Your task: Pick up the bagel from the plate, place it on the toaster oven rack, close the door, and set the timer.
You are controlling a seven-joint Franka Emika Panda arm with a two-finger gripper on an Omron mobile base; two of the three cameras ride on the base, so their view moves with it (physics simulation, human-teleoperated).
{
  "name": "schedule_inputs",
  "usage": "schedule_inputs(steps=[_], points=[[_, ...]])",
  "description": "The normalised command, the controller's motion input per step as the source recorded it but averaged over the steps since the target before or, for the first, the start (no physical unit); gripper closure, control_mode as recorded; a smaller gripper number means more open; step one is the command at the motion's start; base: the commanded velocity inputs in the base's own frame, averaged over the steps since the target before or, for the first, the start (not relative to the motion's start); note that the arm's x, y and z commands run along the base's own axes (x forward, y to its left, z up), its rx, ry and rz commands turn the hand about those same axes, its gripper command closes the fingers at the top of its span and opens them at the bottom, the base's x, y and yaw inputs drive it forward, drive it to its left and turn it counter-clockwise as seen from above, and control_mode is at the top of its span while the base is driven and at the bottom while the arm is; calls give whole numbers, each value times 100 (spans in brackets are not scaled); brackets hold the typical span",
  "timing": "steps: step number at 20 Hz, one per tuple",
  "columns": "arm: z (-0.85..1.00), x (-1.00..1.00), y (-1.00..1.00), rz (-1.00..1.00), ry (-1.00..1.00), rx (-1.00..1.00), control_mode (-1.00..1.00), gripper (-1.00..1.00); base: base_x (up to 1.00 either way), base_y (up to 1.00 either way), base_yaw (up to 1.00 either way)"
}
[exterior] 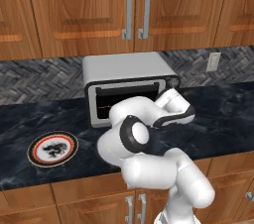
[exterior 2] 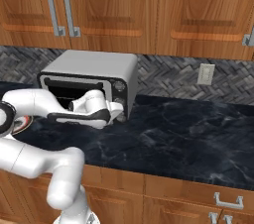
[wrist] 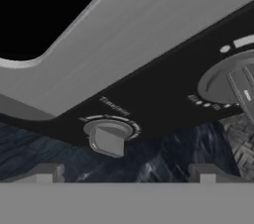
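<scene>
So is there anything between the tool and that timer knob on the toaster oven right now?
Nothing visible. In the hand view the tool faces the toaster oven's control panel, with the small knob just ahead of its fingertips; only dark counter shows in the gap. The plate lies well off to the side.

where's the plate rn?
The plate lies flat on the dark counter at the lower left of the left base view, left of the toaster oven and apart from it, near the counter's front edge.
</scene>
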Motion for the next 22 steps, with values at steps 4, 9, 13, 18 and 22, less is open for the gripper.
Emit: schedule_inputs(steps=[4,9,13,18,22], points=[[-14,17,0,0,0,0,-100,-100,0,0,0],[-16,21,0,0,0,0,-100,-100,0,0,0],[-19,25,0,0,0,0,-100,-100,0,0,0],[-16,25,-4,0,0,0,-100,-100,0,0,0],[-18,30,-11,0,0,0,-100,-100,0,0,0]])
